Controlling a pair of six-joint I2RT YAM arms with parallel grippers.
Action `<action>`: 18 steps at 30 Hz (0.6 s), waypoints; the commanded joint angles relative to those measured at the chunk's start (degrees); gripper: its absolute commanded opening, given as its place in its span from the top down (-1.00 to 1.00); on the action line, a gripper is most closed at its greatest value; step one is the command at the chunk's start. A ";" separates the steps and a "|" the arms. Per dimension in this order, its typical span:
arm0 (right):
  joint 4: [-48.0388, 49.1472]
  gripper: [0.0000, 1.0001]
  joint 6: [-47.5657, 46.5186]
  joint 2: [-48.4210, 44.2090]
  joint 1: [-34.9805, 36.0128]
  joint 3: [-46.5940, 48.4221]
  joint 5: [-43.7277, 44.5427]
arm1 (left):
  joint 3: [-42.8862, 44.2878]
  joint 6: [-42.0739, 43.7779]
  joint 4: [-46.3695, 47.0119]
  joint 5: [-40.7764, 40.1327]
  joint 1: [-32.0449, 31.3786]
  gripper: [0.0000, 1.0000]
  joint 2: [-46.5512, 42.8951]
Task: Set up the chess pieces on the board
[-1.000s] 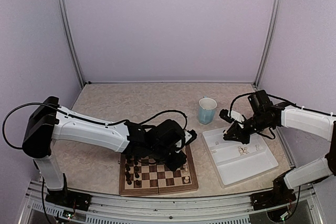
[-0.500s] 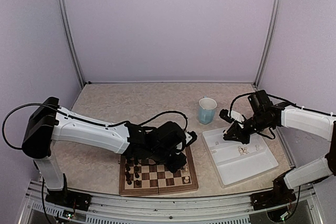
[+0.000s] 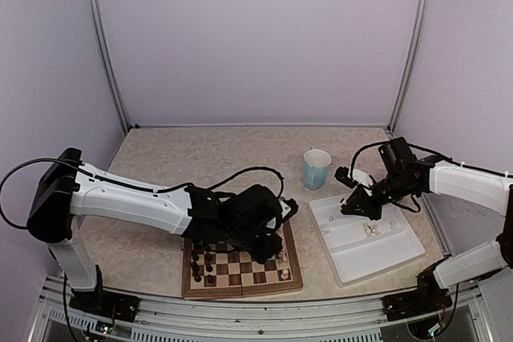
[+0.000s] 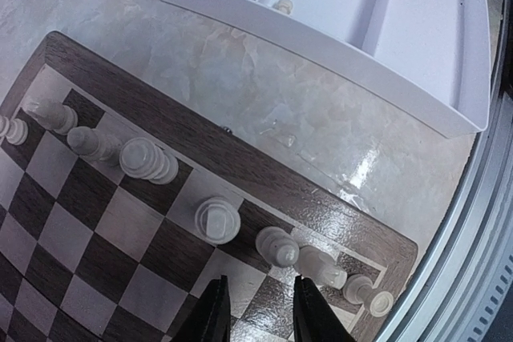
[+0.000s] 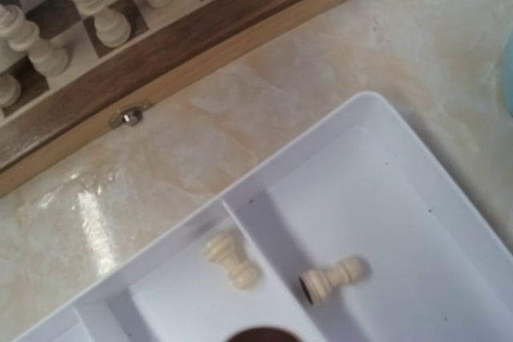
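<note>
The board [image 3: 240,289] lies at the near middle of the table. Small dark pieces [image 3: 200,266] stand on its left side and cream-white chess pieces [image 3: 284,274] on its right. My left gripper [image 3: 271,244] hovers low over the right half. In the left wrist view it [image 4: 258,314] is open and empty, just short of a row of white pieces [image 4: 216,219] along the board's border [image 4: 264,166]. My right gripper [image 3: 357,204] hangs over the white tray [image 3: 353,246]; its fingers do not show in its wrist view. Several white pieces [image 5: 232,258] [image 5: 333,278] lie in the tray [image 5: 385,198].
A light blue mug [image 3: 316,168] stands behind the tray's far left corner. The board's edge with a small metal clasp [image 5: 127,115] lies close to the tray. A dark brown round shape [image 5: 264,334] sits at the bottom edge of the right wrist view.
My left arm's shoulder and upper link have shifted slightly left and down; its gripper stays over the same part of the board. The right arm has not moved.
</note>
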 commanded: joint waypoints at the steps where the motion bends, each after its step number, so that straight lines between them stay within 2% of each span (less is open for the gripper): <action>1: -3.55 0.85 -1.60 -1.15 1.33 3.32 -1.22 | 1.40 -0.04 -3.56 -2.96 -0.66 0.39 -5.06; 6: -7.03 0.84 -3.63 -1.77 7.14 7.42 1.23 | 3.06 -0.50 0.10 -4.55 0.06 0.17 -9.14; 14: -12.91 0.83 -3.88 0.08 15.96 17.03 1.59 | 0.39 -10.41 23.46 12.01 5.83 0.11 -8.85; 18: -14.78 0.83 -4.14 1.30 18.54 19.80 1.27 | 1.65 -12.40 28.51 15.11 6.40 0.10 -6.29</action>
